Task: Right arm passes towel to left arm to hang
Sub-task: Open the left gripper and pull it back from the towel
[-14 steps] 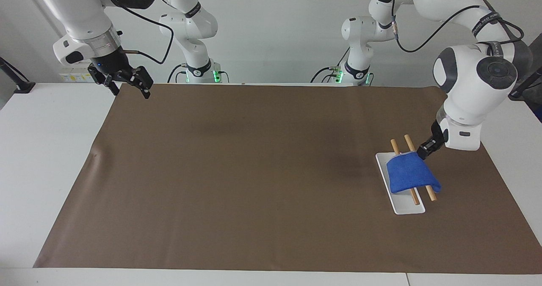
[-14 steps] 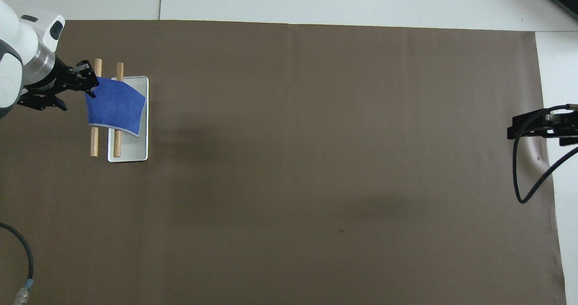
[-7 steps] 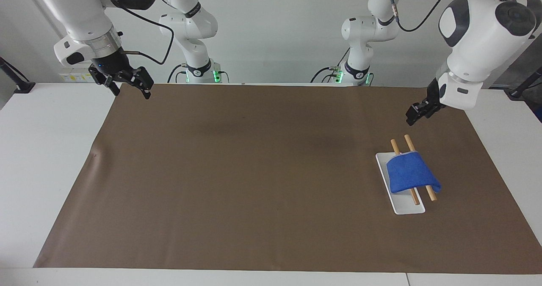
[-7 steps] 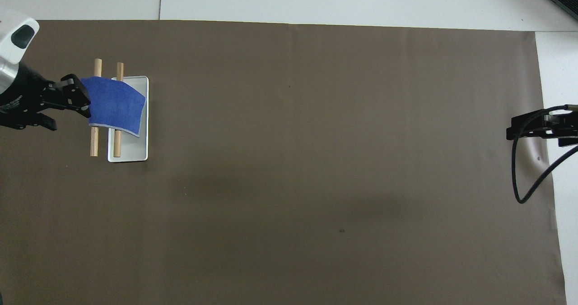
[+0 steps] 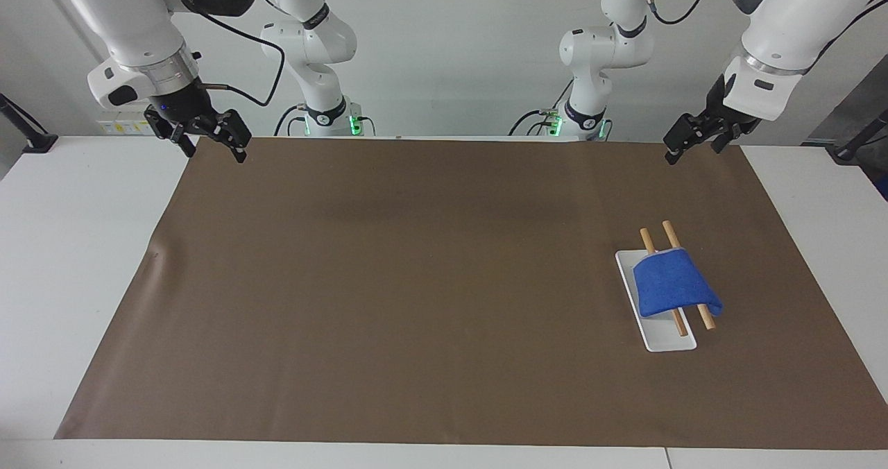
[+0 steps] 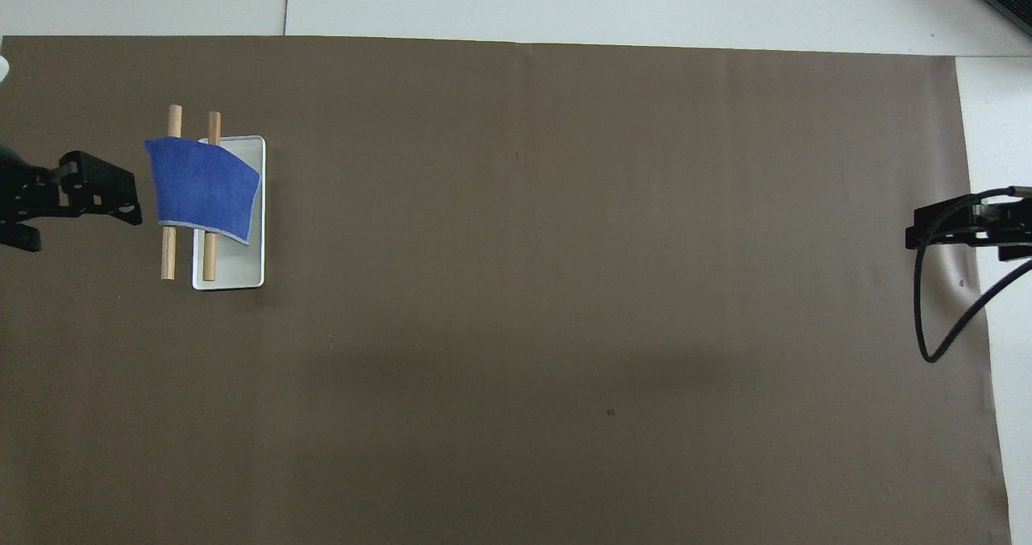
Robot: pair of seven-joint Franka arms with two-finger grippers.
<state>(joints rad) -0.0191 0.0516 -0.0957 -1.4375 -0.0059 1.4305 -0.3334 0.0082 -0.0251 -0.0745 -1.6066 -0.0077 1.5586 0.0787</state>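
Right claw (image 5: pixel 214 138), spread and empty, hangs over the brown mat's (image 5: pixel 416 282) corner, while the left claw (image 5: pixel 694 139), also spread, hangs over its own corner, the towel (image 5: pixel 673 288) draped across two wooden rods (image 5: pixel 676 323) on the surface below it.

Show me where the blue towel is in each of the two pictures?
Facing view: the blue towel is at lower right, draped over two wooden rods.
Overhead view: the towel is at upper left.
Shared landmark: the white tray under the rods.

White table (image 5: pixel 83 261) w/ brown mat (image 5: pixel 416 282), tray (image 5: pixel 659 340).
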